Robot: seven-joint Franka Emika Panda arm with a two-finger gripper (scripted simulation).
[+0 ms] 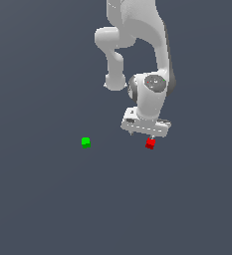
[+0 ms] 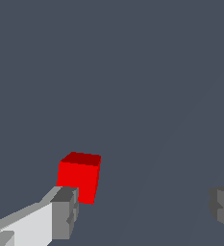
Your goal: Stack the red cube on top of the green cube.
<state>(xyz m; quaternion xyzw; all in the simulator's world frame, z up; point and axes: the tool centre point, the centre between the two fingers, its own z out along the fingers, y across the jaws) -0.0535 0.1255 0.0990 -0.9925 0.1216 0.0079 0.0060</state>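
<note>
Under the arm, the gripper (image 2: 144, 209) stood spread wide and empty, one fingertip (image 2: 64, 213) hiding a corner of the single red cube (image 1: 150, 143), well apart from the single green cube (image 1: 86, 142).

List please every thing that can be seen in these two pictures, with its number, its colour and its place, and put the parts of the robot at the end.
red cube: one, bright red, on the dark grey floor, just under the tool, toward the exterior view's right; in the wrist view it lies beside one finger, not centred between the two.
green cube: one, bright green, on the floor apart from the red cube, toward the exterior view's left; not seen in the wrist view.
floor: one, dark grey, plain, under everything.
arm: one, white, coming down from the top of the exterior view.
tool: one, white body with grey fingers, open, low over the floor.
</note>
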